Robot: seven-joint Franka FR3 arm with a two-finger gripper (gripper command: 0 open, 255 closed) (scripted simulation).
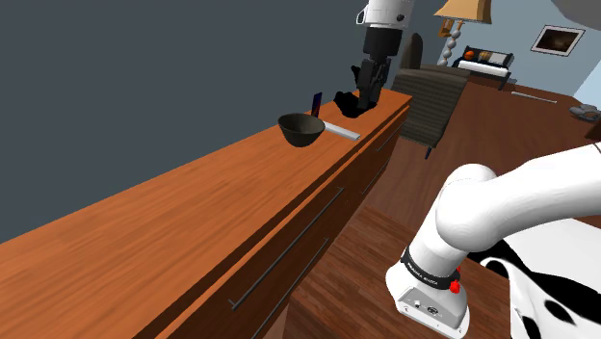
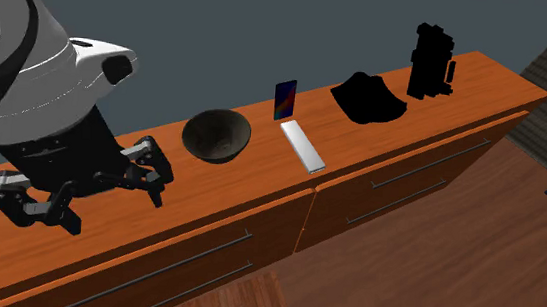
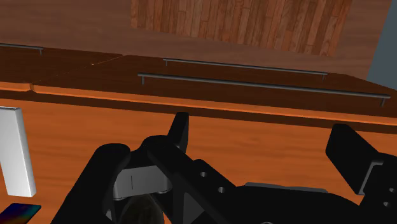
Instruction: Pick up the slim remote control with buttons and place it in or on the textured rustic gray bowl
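The slim remote (image 2: 302, 145) is a plain light-grey bar lying flat on the wooden dresser top (image 2: 209, 188), just to the second exterior view's right of the dark grey bowl (image 2: 217, 135). In the shoulder view the bowl (image 1: 301, 130) stands near the dresser's far end with the remote (image 1: 339, 130) beside it. My black gripper (image 2: 112, 210) hangs open above the dresser, on the bowl's other side from the remote, holding nothing. In the wrist view the gripper (image 3: 265, 137) has its fingers spread wide, and the remote (image 3: 16, 149) lies off to one side, apart from them.
A small dark card with blue and red colours (image 2: 285, 98) stands upright behind the remote. A black lump (image 2: 368, 98) and a tall black object (image 2: 432, 62) sit further along the dresser. A grey wall runs behind; the drawer fronts drop to a wood floor (image 2: 432, 280).
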